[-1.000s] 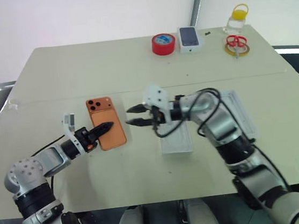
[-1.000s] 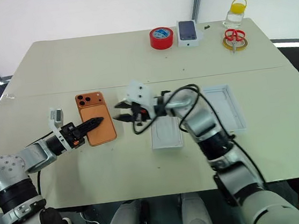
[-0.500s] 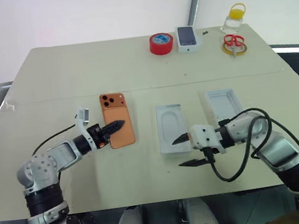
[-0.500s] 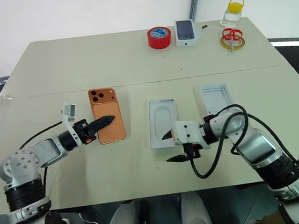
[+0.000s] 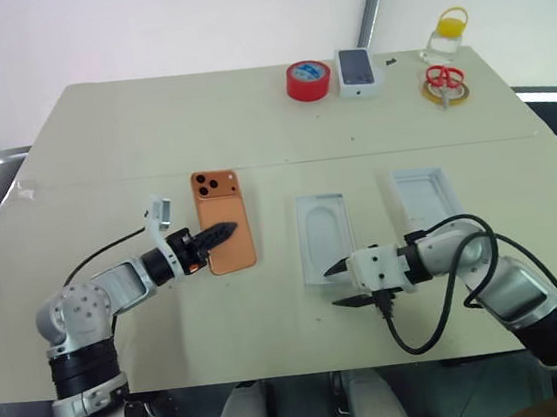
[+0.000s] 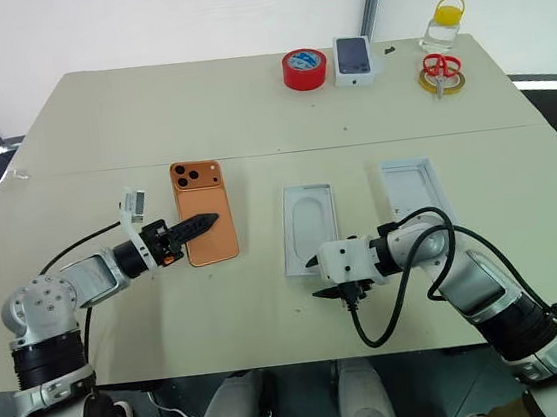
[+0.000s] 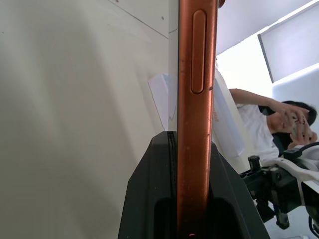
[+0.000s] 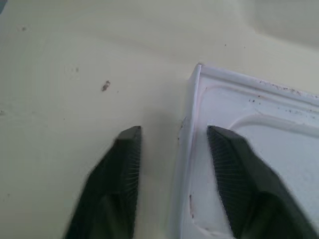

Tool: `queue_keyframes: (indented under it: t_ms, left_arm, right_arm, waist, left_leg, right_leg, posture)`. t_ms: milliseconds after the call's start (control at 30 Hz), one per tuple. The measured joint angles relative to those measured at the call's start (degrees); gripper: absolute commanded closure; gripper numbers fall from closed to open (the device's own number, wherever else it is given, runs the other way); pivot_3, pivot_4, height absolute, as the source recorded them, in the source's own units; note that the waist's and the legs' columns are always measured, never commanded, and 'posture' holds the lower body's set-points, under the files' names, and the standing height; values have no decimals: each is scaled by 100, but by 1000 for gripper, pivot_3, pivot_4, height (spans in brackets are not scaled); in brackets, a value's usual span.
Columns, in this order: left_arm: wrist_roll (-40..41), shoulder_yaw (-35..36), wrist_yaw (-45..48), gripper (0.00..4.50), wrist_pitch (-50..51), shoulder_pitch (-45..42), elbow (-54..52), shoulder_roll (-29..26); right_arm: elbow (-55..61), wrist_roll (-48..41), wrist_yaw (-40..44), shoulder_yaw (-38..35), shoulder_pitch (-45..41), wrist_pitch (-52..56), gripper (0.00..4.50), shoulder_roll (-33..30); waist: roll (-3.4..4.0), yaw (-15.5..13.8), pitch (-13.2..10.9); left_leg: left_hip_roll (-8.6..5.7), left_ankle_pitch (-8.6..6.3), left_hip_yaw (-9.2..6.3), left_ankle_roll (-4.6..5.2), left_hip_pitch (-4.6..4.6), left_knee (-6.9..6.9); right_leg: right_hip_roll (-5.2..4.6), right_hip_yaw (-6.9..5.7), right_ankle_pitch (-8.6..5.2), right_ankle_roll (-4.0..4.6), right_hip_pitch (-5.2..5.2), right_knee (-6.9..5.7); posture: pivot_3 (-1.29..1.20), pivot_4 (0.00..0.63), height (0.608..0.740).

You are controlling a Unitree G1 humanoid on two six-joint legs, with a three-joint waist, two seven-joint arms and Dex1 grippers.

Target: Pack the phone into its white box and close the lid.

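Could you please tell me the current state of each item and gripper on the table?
phone: outside the box, camera side up, gripped at its edge.
left gripper: shut on the phone.
white box: open, insert inside, no phone.
lid: off, inside up, beside the box.
right gripper: open, astride the box's near corner wall.

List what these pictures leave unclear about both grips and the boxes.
- Left gripper is shut on the phone; in the left wrist view the phone's edge hides its face.
- Right gripper: fingers straddle the white box wall, but contact with it cannot be told.
- The lid: its printed outer face is turned down.
- Small white box: print too small to read.
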State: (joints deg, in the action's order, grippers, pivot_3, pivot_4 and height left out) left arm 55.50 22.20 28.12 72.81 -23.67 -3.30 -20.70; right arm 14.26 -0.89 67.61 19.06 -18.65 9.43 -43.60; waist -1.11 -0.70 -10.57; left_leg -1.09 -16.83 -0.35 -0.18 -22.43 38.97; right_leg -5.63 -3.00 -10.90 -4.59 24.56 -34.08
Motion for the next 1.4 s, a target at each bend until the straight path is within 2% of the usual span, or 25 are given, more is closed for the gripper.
queue_keyframes:
  t_ms: [33,67,233,367,600,700,900,1000,1100,1200,1400]
  left_arm:
    - [15,0,-25,4500,0,-28,0,20]
    - [28,4,-68,4500,1,-65,1,39]
    - [239,104,-322,4500,7,-355,119,274]
    - [276,160,-549,4500,-51,-652,386,487]
    - [-118,-267,-497,4500,-517,-986,971,534]
    - [-255,-371,-439,4500,-678,-1127,1293,585]
    - [-261,-357,-332,4500,-730,-1207,1663,678]
    - [-264,-420,-270,4500,-731,-1273,1787,800]
    - [-300,-466,-254,4500,-750,-1421,2034,990]
    - [-354,-465,-344,4500,-726,-1599,2331,1172]
    - [-466,-466,-618,4500,-460,-1806,2938,1390]
  right_arm:
    - [0,1,-18,0,-22,8,4348,18]
    - [-6,5,-50,-5,-37,18,4470,30]
    - [-134,87,-190,104,-163,15,4470,280]
    - [-574,431,-558,308,-649,36,4470,762]
    - [-1159,873,-968,538,-1221,222,4470,1301]
    - [-1169,857,-947,539,-1258,433,3565,1345]
    - [-808,319,-711,331,-1143,1077,417,1339]
    - [-508,-385,-608,-311,-1138,1444,417,1287]
    - [-657,-588,-622,-804,-1258,1434,417,904]
    - [-1303,-411,-745,-922,-1260,1150,417,580]
    - [-1473,-389,-935,-942,-1227,1046,417,648]
  waist:
    - [-1,-6,-1]
    - [-2,-7,-1]
    - [-4,-3,-3]
    - [-5,13,-3]
    - [-4,-3,-3]
    - [-4,3,-3]
    - [-3,14,-4]
    - [-3,-11,-6]
    - [-5,-28,-6]
    - [-6,0,-7]
    - [-2,82,-10]
  left_leg:
    - [0,0,0,0,0,1]
    - [0,0,0,0,0,2]
    - [0,0,-1,0,-1,4]
    - [0,2,-1,-1,0,5]
    - [-7,2,0,-2,-1,6]
    - [-7,2,0,-1,-1,6]
    - [-5,2,-1,-1,-1,5]
    - [-5,2,-2,0,-2,8]
    - [-9,-1,-4,5,-2,16]
    - [-12,-3,2,8,-2,15]
    - [-8,-1,4,6,0,8]
  right_leg:
    - [0,0,0,0,0,0]
    - [0,0,0,0,-1,0]
    - [1,-1,2,-4,-2,-2]
    - [5,-1,9,-15,-1,-4]
    - [4,0,11,-16,-2,-3]
    - [4,-1,11,-16,-3,-3]
    - [5,-1,12,-17,-2,-4]
    - [4,-2,12,-17,-5,-3]
    - [-1,-6,12,-17,-13,2]
    - [0,-5,12,-18,-12,2]
    - [11,-5,12,-19,-2,-9]
  posture:
    - [0,150,740]
    - [0,150,740]
    - [0,150,740]
    - [0,150,740]
    - [0,150,740]
    - [0,150,740]
    - [0,150,740]
    - [0,150,740]
    - [0,150,740]
    - [0,150,740]
    - [0,150,740]
